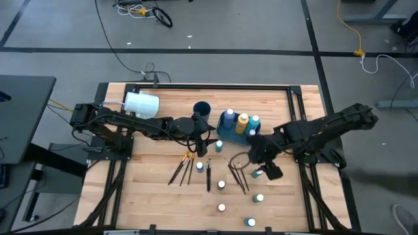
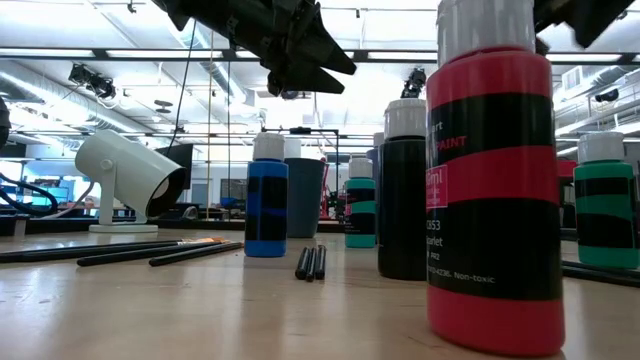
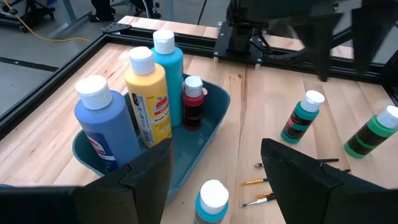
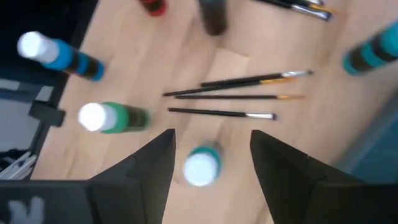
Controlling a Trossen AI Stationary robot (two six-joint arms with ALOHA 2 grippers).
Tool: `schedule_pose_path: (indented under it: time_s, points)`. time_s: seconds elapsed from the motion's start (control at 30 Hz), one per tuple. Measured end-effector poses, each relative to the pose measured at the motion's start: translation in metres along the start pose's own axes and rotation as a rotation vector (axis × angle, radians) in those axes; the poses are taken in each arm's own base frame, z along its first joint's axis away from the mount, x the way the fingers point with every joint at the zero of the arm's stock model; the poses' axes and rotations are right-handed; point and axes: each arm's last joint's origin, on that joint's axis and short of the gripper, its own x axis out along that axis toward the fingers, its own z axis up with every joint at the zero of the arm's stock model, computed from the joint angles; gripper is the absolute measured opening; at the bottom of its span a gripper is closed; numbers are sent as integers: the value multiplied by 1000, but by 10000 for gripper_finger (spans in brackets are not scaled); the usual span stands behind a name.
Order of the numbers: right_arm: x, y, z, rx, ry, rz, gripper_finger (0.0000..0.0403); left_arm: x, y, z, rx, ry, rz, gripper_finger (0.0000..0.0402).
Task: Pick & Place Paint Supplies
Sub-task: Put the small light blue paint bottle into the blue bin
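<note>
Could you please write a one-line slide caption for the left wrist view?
Open left gripper faces a blue tray holding four paint bottles, with more bottles on the table.

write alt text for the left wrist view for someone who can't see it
A dark teal plastic tray on the wooden table holds four white-capped paint bottles: blue, yellow, tall teal and small red. The open left gripper hovers near it, above another teal-labelled bottle.

Bottles upright in the tray, brushes and bottles scattered before it.
</note>
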Motion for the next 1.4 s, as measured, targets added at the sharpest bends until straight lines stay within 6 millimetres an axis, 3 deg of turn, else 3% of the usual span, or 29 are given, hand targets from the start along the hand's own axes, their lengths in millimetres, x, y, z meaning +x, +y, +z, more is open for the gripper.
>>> schedule_pose_path:
  time_s: [0.4, 1.07, 1.4]
  points:
    - [25, 23, 6, -90, 52, 51, 210, 0, 0, 0, -13, 0, 0, 249]
    - [58, 16, -3, -145, 275, -34, 210, 0, 0, 0, -16, 0, 8, 249]
    - [57, 15, -9, -159, 350, -65, 210, 0, 0, 0, -17, 1, 7, 249]
